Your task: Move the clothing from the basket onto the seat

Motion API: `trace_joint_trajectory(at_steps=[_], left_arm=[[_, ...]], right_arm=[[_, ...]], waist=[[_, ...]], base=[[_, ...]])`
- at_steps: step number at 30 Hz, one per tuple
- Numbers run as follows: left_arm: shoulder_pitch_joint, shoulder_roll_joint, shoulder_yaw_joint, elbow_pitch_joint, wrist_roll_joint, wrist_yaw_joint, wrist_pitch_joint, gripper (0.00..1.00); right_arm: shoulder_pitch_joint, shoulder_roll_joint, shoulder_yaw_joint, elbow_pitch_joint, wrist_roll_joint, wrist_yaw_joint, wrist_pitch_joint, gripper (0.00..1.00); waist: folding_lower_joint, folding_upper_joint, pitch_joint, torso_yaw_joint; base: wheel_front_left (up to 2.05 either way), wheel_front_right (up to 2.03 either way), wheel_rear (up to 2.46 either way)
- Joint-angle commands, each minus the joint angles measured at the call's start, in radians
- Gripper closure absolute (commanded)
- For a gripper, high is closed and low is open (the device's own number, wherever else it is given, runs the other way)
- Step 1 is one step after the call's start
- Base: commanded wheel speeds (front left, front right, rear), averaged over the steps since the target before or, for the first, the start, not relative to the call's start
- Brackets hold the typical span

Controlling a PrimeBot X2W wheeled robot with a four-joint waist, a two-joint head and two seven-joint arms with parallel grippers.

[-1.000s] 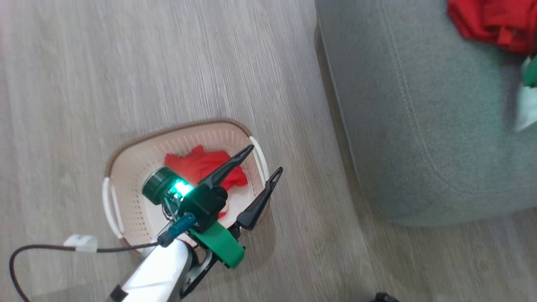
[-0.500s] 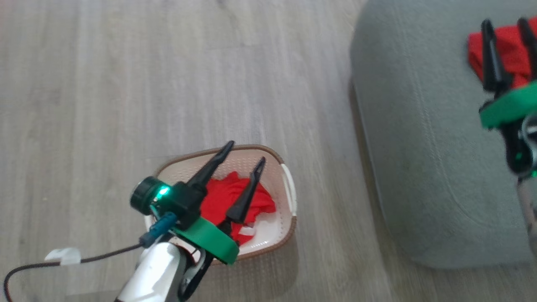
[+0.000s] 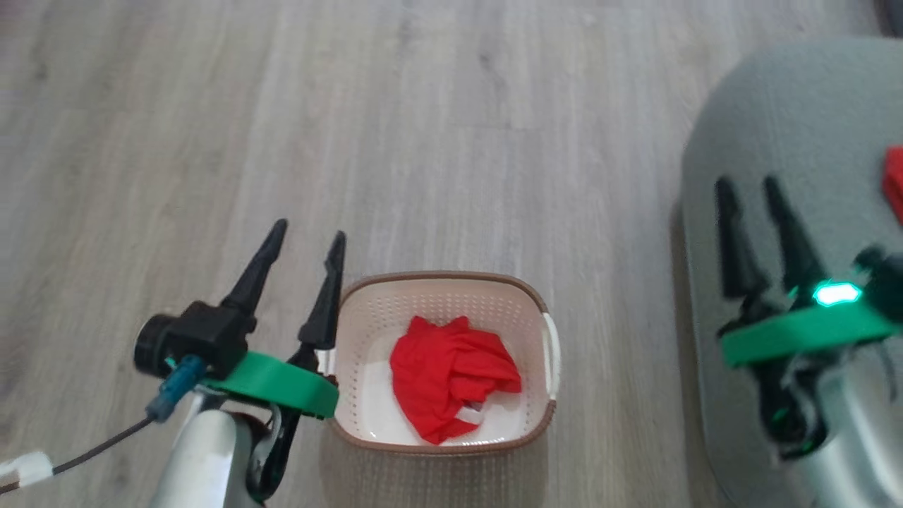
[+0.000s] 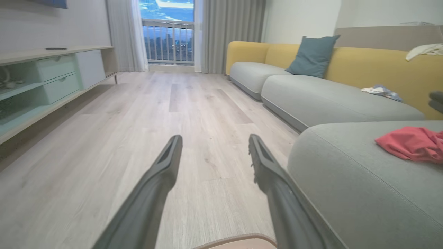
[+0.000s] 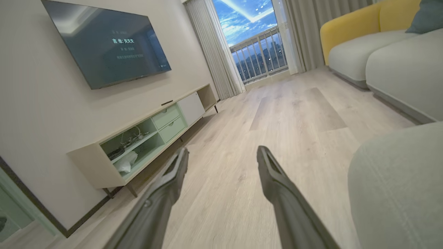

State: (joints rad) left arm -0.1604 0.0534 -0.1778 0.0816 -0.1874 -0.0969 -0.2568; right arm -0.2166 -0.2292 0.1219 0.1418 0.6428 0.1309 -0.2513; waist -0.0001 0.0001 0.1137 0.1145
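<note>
We're between trips here, I think. One red piece (image 4: pixel 408 143) already lies on the seat (image 3: pixel 776 106), and a crumpled red bundle (image 3: pixel 448 377) sits in the middle of the basket (image 3: pixel 444 276) on the floor (image 3: pixel 423 141). Our left gripper (image 3: pixel 310 231) hangs just beside the basket's left rim and our right gripper (image 3: pixel 748 183) is over the seat's edge, both with fingers spread wide and nothing in them. A white bit (image 3: pixel 474 416) pokes out under the bundle, maybe a second garment, hard to tell. Next we'd bring a gripper down into the basket and pinch the fabric.
</note>
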Motion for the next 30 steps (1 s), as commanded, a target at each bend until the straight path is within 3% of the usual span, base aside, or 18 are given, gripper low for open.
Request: trace_joint_trajectory(at_steps=[1, 11, 23, 30], left_arm=[[-0.013, -0.003, 0.04, -0.037, -0.01, 0.013, -0.005, 0.0], [0.034, -0.003, 0.064, -0.014, -0.039, 0.062, -0.005, 0.0], [0.059, -0.003, 0.018, 0.062, -0.042, 0.029, -0.005, 0.0], [0.053, -0.003, -0.004, 0.084, -0.042, 0.014, -0.005, 0.0]], right_arm=[[0.004, 0.011, 0.008, -0.049, -0.027, 0.0, -0.01, 0.0], [0.15, 0.124, -0.031, -0.048, -0.187, 0.0, -0.01, 0.0], [0.21, 0.176, -0.128, 0.046, -0.304, 0.0, -0.01, 0.0], [0.188, 0.179, -0.139, 0.065, -0.295, 0.0, -0.01, 0.0]], waist=[[0.0001, -0.0001, -0.022, 0.031], [0.0001, -0.0001, -0.049, 0.078], [0.0001, -0.0001, -0.039, 0.073], [0.0001, -0.0001, -0.028, 0.058]], base=[[0.0, 0.0, 0.0], [0.0, 0.0, 0.0], [0.0, 0.0, 0.0], [0.0, 0.0, 0.0]])
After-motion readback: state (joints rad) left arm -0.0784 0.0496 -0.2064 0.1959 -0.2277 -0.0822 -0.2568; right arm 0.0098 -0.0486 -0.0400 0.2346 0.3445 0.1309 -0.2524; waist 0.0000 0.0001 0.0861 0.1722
